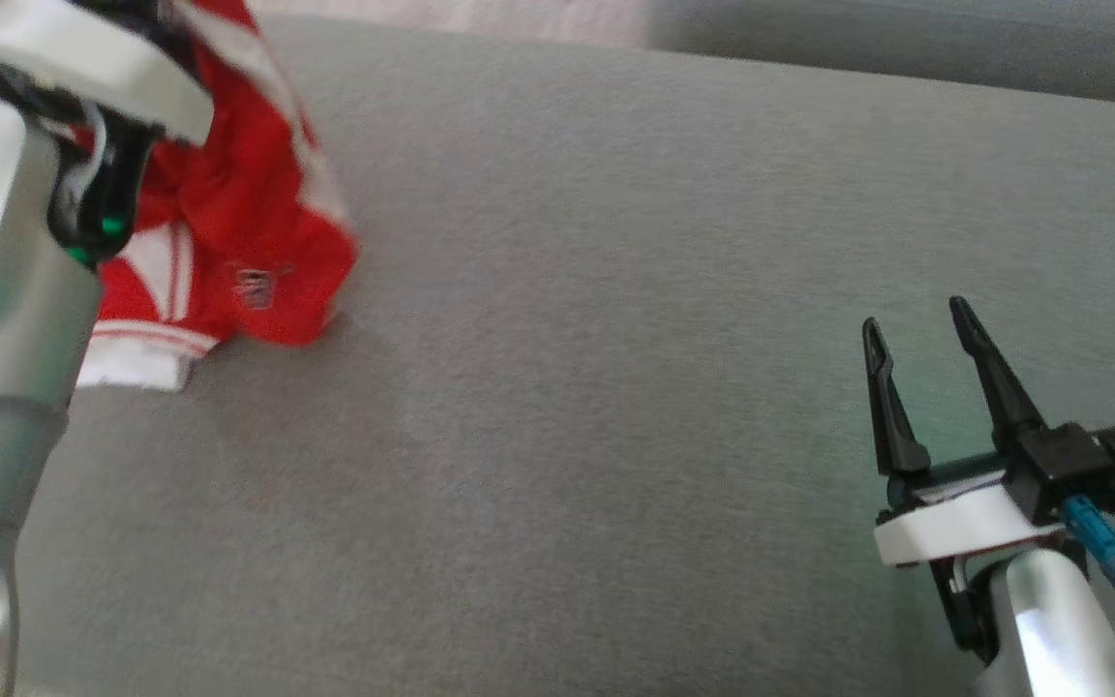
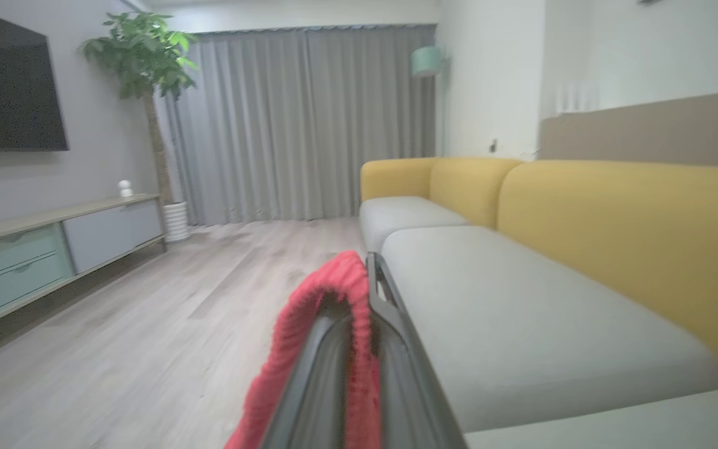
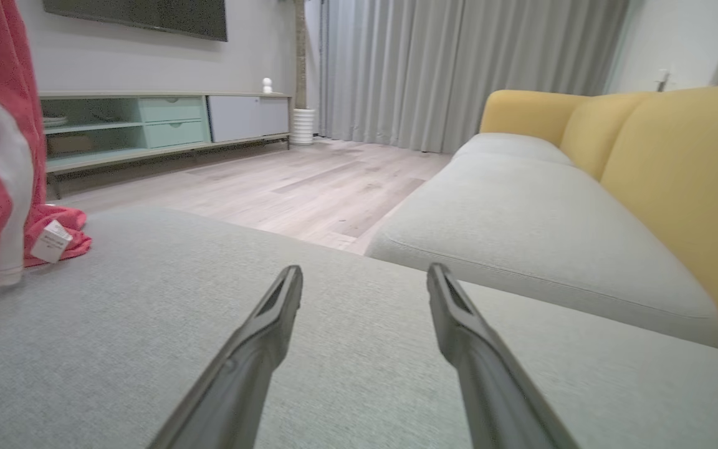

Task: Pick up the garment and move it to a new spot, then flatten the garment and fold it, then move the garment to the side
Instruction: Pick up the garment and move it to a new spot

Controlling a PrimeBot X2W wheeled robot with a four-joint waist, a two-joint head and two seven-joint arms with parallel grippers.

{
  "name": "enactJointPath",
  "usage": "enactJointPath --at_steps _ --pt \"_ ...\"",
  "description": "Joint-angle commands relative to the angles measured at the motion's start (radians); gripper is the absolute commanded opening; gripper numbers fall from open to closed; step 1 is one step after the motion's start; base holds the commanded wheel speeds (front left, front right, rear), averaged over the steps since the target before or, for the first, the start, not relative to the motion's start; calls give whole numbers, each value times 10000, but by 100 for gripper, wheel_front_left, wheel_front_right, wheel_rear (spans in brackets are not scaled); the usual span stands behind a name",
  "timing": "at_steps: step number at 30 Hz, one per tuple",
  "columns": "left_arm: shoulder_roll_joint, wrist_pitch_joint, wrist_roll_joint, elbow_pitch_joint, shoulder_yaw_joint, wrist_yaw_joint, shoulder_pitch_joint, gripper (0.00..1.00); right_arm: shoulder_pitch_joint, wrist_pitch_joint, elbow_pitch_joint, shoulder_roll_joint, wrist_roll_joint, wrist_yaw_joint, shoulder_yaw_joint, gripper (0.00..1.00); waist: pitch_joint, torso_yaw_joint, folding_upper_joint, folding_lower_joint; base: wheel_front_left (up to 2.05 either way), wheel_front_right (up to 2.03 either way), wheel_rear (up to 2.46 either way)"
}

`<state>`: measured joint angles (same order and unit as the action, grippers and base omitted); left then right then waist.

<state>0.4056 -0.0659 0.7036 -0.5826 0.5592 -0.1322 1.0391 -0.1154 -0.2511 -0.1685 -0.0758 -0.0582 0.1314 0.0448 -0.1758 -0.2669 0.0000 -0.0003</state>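
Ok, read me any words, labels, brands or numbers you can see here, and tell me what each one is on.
No text here is readable.
On the red and white garment, the dark emblem: blurred, cannot be read.
On the same garment, seen in the right wrist view, the white tag: its print is too small to read.
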Motion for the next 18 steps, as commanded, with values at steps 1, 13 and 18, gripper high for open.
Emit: enactJointPath --at_steps 1,13,18 --pt "407 21 218 568 -194 16 782 0 -96 -107 324 57 96 -7 138 100 463 666 0 3 0 0 0" --pt "-93 380 1364 2145 1018 16 1272 0 371 -107 403 250 417 -7 93 100 930 3188 0 3 0 0 0" --pt "-643 358 1625 1932 1569 16 1150 0 511 -107 327 253 713 -7 286 100 1141 4354 0 3 0 0 0"
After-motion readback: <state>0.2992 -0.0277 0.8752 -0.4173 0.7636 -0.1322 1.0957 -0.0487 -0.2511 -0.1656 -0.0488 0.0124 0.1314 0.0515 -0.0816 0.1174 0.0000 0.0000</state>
